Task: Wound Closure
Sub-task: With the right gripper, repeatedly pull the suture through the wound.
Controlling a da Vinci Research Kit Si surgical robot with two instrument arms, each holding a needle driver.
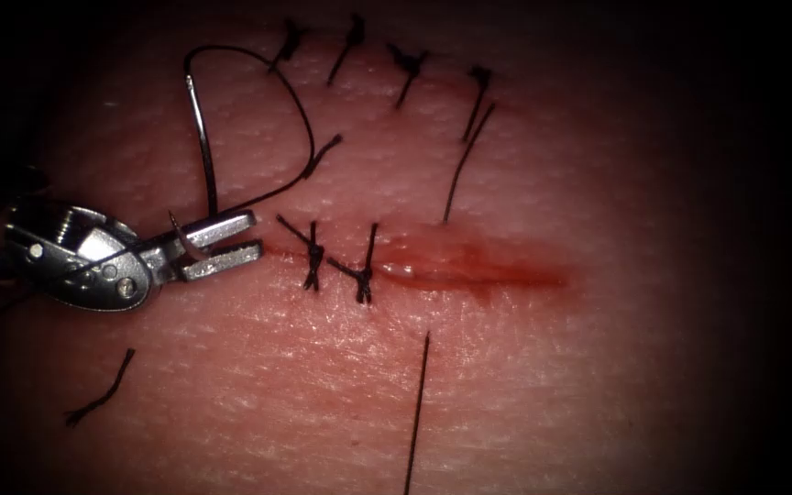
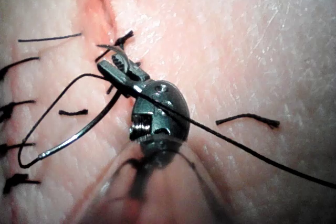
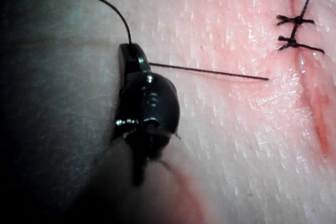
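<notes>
The left tool [image 1: 231, 246] enters from the left edge of the endoscope view, its shaft lost in the dark border. Its jaws are closed on the needle [image 1: 202, 147] close to the pointed end, which just pokes out above them; the curve rises free above the tissue [image 1: 598, 367], left of the cut [image 1: 469, 270]. The thread [image 1: 291, 110] loops from the needle's tail. Two knotted stitches [image 1: 336, 266] cross the cut's left part. The right tool [image 3: 137, 59] pinches the thread in shut jaws, its tips hard to make out.
</notes>
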